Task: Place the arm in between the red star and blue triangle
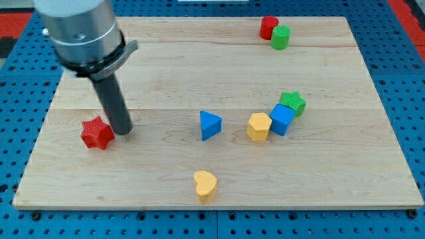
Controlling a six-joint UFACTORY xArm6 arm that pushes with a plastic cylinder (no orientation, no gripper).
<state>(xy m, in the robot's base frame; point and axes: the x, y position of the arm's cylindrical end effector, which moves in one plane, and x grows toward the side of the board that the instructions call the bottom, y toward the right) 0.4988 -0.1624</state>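
The red star (97,133) lies at the view's left on the wooden board (219,179). The blue triangle (210,125) lies near the board's middle. My tip (122,130) rests on the board just right of the red star, close to touching it, and well left of the blue triangle. The rod rises from the tip to the grey arm body at the view's top left.
A yellow hexagon-like block (259,126), a blue cube (281,119) and a green star (292,103) cluster right of the triangle. A yellow heart (205,185) lies near the bottom edge. A red cylinder (268,27) and green cylinder (281,37) stand at the top.
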